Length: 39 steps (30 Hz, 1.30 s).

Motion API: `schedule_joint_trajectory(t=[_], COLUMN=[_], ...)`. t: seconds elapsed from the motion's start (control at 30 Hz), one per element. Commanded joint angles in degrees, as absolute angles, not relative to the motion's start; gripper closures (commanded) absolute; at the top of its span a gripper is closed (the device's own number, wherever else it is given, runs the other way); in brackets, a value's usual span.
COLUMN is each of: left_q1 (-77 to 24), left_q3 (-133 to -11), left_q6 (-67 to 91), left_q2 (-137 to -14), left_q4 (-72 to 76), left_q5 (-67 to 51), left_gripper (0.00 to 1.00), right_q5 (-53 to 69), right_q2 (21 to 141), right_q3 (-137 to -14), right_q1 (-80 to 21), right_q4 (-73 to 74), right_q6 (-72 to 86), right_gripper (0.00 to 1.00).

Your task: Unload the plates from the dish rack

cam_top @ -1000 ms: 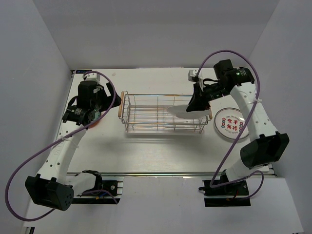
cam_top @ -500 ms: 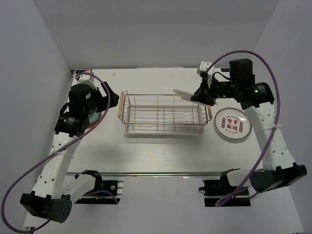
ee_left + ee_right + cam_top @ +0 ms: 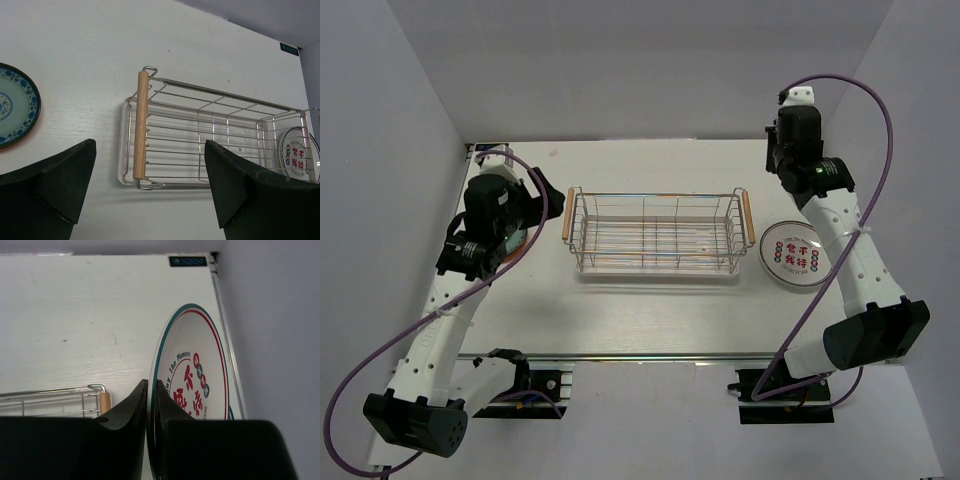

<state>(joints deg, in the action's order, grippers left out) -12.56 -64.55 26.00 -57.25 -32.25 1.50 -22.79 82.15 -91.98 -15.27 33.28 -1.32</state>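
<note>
Over by the far right corner of the table [image 3: 650, 310], the right gripper [image 3: 151, 390] is raised high with its fingers [image 3: 125, 410] pinched tight on the rim of a white plate [image 3: 200, 380], the one with a teal and red ring and red lettering. From the wrist view the plate hangs on edge, face turned to the right, with only that narrow bite at its rim. The rack [image 3: 655, 232] sits mid-table and, as far as I can see from above, has nothing standing in it. A matching lettered plate [image 3: 795, 255] lies flat just to the right of the rack, and a blue-patterned plate [image 3: 10, 112] lies flat to its left. The left gripper [image 3: 150, 165] hovers near that one, fingers spread wide, holding nothing.

I'd judge the held plate to be stiff and fairly weighty for so small a grip. Its smooth glazed surface could slide or pivot between the pads if it were swung fast. It looks breakable, so dropping it or knocking it on the plate below is the worry. The rim is the only sensible place to take hold. A pinch near the top edge lets it hang true, and it should be tipped flat, low over the table, before letting go.
</note>
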Motion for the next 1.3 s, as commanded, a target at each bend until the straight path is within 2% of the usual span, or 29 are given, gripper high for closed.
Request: schedule_joint_trajectory(t=[0.0, 0.1, 0.2, 0.4, 0.8, 0.87, 1.0, 1.1, 1.27], left_q1=[-12.4, -11.9, -11.9, -11.9, -12.4, -12.4, -12.4, -12.4, -12.4], left_q3=[-61.5, -60.9, -61.0, -58.3, -57.8, -58.2, -58.4, -58.3, -58.7], left_q6=[26.2, 26.8, 27.1, 26.9, 26.9, 26.8, 26.7, 26.9, 27.0], left_q2=[-56.9, -57.9, -59.1, -58.8, -59.3, -59.6, -59.6, -59.6, -60.2], left_q4=[-29.7, -28.1, -27.9, -26.0, -26.9, -27.3, -27.4, -27.2, -27.4], left_q5=[0.8, 0.1, 0.1, 0.1, 0.9, 1.4, 1.7, 1.6, 1.3], left_gripper=[0.02, 0.02, 0.02, 0.02, 0.02, 0.02, 0.02, 0.02, 0.02], right_q5=[-38.2, -42.3, -40.4, -35.6, -35.0, -34.7, -32.5, -31.3, -28.8], right_q2=[81.0, 81.6, 81.1, 83.5, 92.5, 92.8, 92.4, 91.6, 89.7], right_q3=[-91.8, -91.7, -86.0, -77.4, -74.6, -74.3, -73.9, -74.0, -73.7], right_q1=[-15.3, -15.2, -15.0, -14.2, -11.9, -11.6, -11.1, -10.8, -10.5], right_q4=[33.5, 38.5, 38.2, 33.0, 33.3, 33.0, 32.3, 32.0, 30.9], right_q6=[10.1, 18.8, 22.1, 21.5, 22.8, 22.9, 23.1, 23.1, 22.1], right_gripper=[1.00, 1.00, 1.00, 1.00, 1.00, 0.85, 0.80, 0.64, 0.56])
